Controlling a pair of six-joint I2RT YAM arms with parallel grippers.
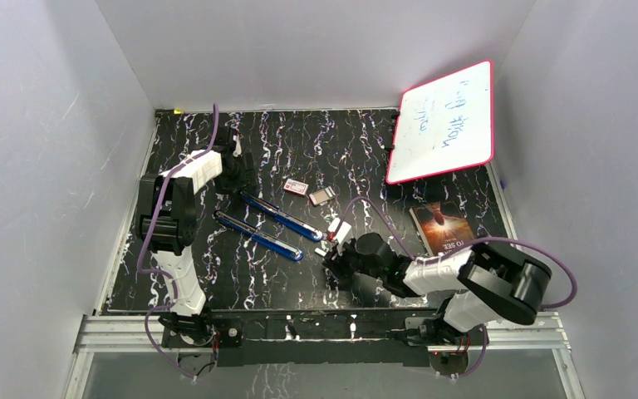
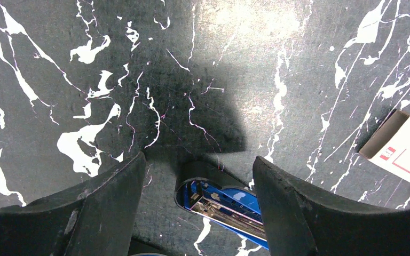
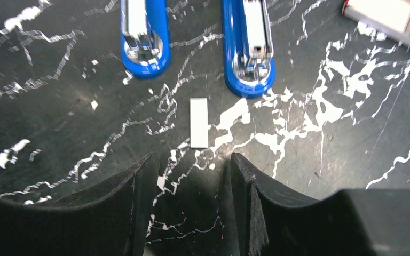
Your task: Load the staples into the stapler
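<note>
— On the black, white-veined bench (image 1: 365,150), how much of the loading is done?

— Very little, by my reckoning. The black-and-white left arm (image 1: 174,208) stretches toward the far left part of the bench. The left jaws are spread and straddle one blue end with its channel exposed. A gap shows on one side, so nothing is gripped.

— And the other?

— The right arm (image 1: 465,278) lies low along the near edge from the right. The right jaws stand apart too, with only bench between them.

— The stapler itself?

— At the bench's middle lie two long blue stapler bodies with bright metal channels, side by side. One (image 1: 259,235) is toward the near edge and the other (image 1: 282,217) lies behind it. Whether they are halves of one stapler or two staplers, I cannot tell.

— Staples?

— A small red-and-white cardboard box (image 1: 296,186) sits toward the far edge. One short pale-grey strip of staples (image 3: 198,122) lies flat just ahead of the right jaws, just short of the blue tips, touching neither.

— So what's left?

— Nearly all, I'd judge: pinch the strip, seat it in a channel, then shut the stapler.
</note>
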